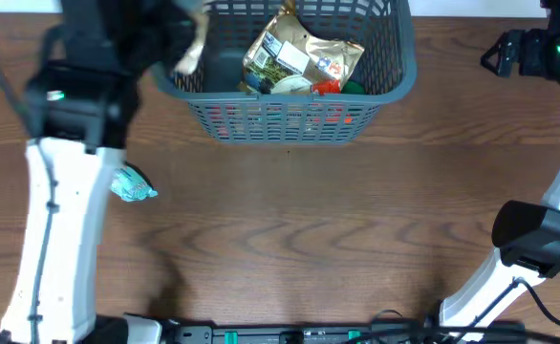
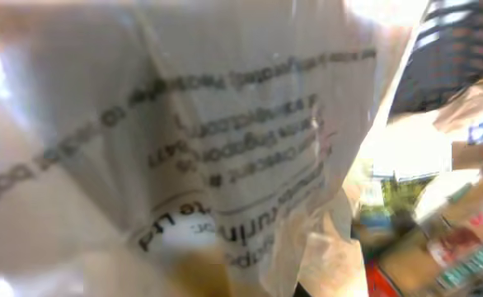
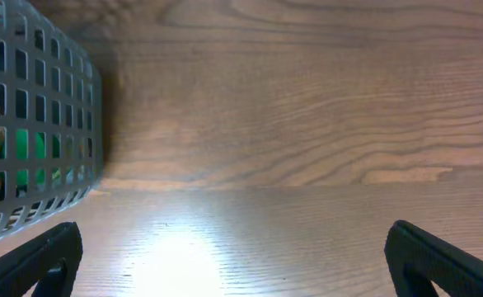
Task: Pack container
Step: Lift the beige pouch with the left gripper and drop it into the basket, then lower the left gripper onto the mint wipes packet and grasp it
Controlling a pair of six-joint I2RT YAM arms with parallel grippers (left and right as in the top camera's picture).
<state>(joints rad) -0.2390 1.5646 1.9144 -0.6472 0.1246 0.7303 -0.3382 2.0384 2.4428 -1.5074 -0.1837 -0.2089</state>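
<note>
The container (image 1: 290, 122), a dark grey lattice basket, stands at the back middle of the table. It holds a gold snack bag (image 1: 299, 57) with red and green items beside it. My left gripper (image 1: 173, 36) hangs over the basket's left rim, shut on a white plastic bag with black print (image 1: 195, 53). That bag (image 2: 208, 140) fills the left wrist view and hides the fingers; the basket's contents (image 2: 439, 239) show at the right. My right gripper (image 1: 498, 53) is open and empty, right of the basket. Its fingertips (image 3: 233, 256) are spread wide above bare wood, with the basket wall (image 3: 35, 124) at the left.
A small teal wrapped item (image 1: 133, 184) lies on the wooden table (image 1: 309, 229) at the left, beside the left arm's white link. The right arm's base (image 1: 533, 239) stands at the front right.
</note>
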